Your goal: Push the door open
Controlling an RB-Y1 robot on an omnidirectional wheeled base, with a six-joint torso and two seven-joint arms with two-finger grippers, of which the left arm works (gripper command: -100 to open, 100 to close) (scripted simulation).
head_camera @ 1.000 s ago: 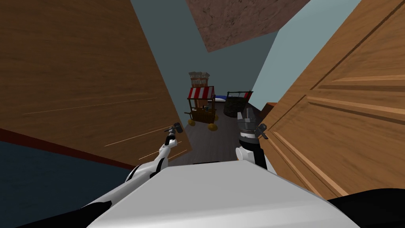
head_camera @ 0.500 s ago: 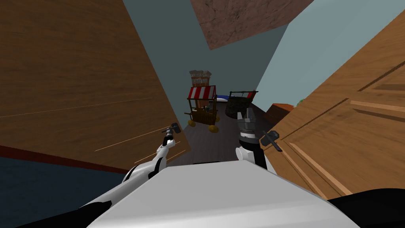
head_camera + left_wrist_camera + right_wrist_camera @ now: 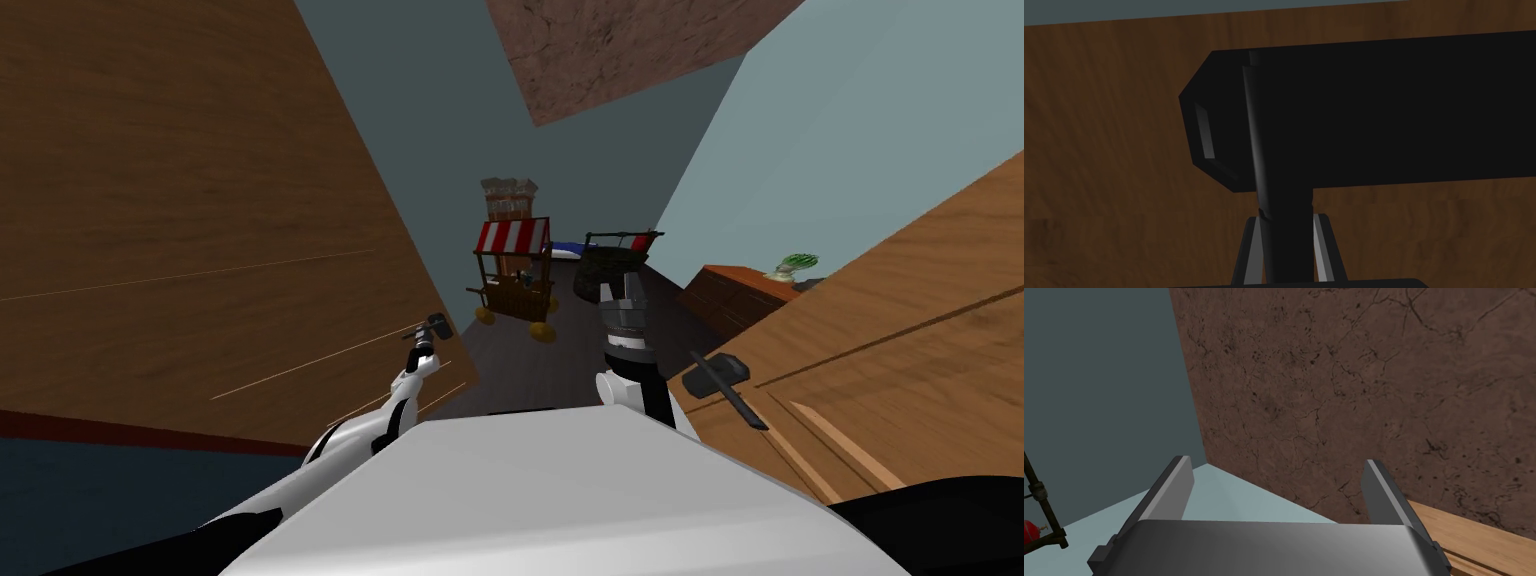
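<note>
From the head camera, a dark brown door (image 3: 180, 200) stands on the robot's left, and I'd say this is the one to push. The left gripper (image 3: 437, 325) is up against it, near the door's free edge. On the right is a lighter door (image 3: 900, 380), swung wide. Its dark lever (image 3: 722, 375) sits just beside the right arm. The right gripper (image 3: 625, 295) points toward the cracked brown panel at the top of the view, and there is a cart with a striped roof (image 3: 512, 270) farther in.

From the left wrist, the two fingers (image 3: 1324, 250) squeeze the thin neck of a black handle (image 3: 1374, 115), with brown wood behind it. I think this is the risky part. If the door swings while the grip is tight, the arm could get tugged sideways. The fingers could also slide off that thin neck.

From the right wrist, the fingers (image 3: 1174, 488) stand wide apart and hold nothing. That arm could catch on the lever if the robot rolls forward.
</note>
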